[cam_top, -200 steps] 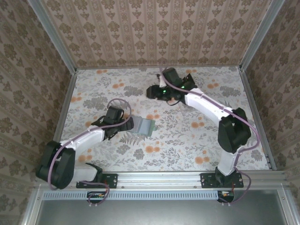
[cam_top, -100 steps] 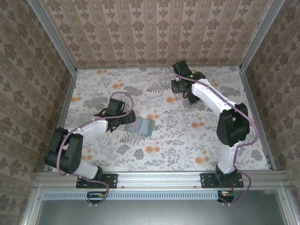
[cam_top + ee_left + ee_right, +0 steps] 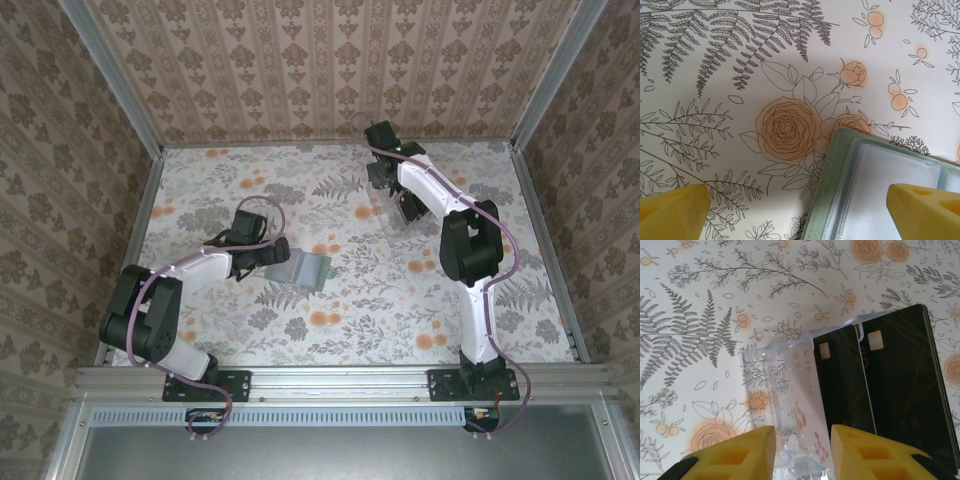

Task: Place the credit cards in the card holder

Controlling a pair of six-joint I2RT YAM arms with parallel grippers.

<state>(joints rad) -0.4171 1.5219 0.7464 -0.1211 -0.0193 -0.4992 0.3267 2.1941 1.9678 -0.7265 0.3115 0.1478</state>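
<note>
The card holder (image 3: 303, 270) lies open and flat mid-table, dull green with a paler inside. Its left rim (image 3: 826, 190) and a clear pocket show in the left wrist view. My left gripper (image 3: 260, 256) (image 3: 797, 200) is wide open and low over that rim, with one yellow finger (image 3: 925, 210) above the pocket and the other over bare table. At the back right, my right gripper (image 3: 402, 203) (image 3: 803, 442) stands partly open around a pale pinkish credit card (image 3: 807, 390) upright in a clear rack (image 3: 762, 375). A gap shows between the left finger and the card.
Dark square panels (image 3: 890, 380) stand in the rack beside the pale card. The floral table (image 3: 330, 330) is fenced by metal rails and patterned walls on three sides. Both arm bases sit on the rail (image 3: 340, 385) along the near edge.
My right arm has swung from the back middle to the rack at the back right, and its jaws have narrowed. The left gripper stays by the card holder while its elbow has drawn in.
</note>
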